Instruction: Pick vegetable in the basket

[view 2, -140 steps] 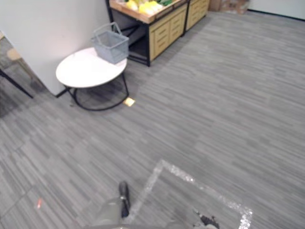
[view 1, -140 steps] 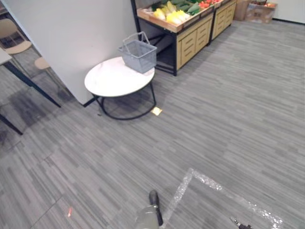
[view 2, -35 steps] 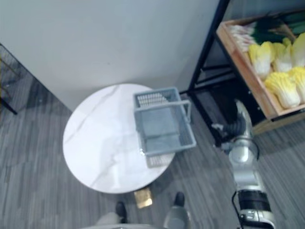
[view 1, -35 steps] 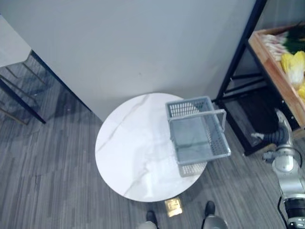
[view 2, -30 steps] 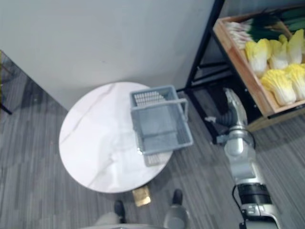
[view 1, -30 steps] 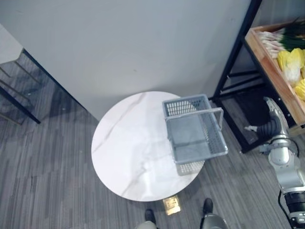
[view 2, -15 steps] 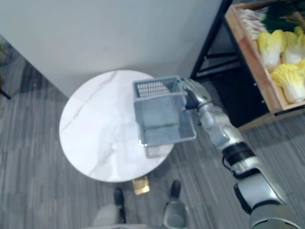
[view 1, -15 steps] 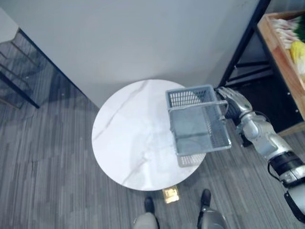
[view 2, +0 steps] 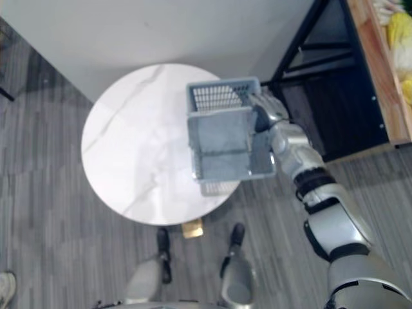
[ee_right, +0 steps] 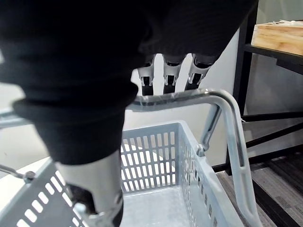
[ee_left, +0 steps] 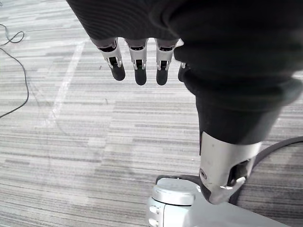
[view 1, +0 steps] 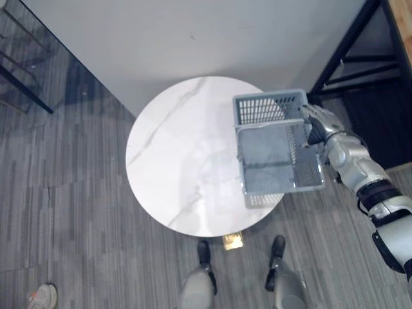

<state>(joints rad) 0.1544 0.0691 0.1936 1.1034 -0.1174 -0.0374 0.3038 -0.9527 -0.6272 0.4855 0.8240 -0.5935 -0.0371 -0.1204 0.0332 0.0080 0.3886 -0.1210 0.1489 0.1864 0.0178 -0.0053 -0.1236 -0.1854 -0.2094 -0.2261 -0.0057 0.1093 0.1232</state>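
The right hand (view 2: 268,114) is at the handle (ee_right: 175,99) of the basket (view 2: 222,138). Its fingers (ee_right: 166,75) are straight and rest on the bar from above, not wrapped round it yet. I think it is there to lift the basket. The basket sits at the edge of the round white bench (view 2: 135,141). It is grey, with slots in its walls, and it is empty. Its handle stands up, easy to reach. Yellow vegetables (view 2: 400,29) lie in a wooden tray (view 2: 380,84), well apart from the basket. The left hand (ee_left: 137,68) hangs loose over the floor (ee_left: 71,142), fingers straight.
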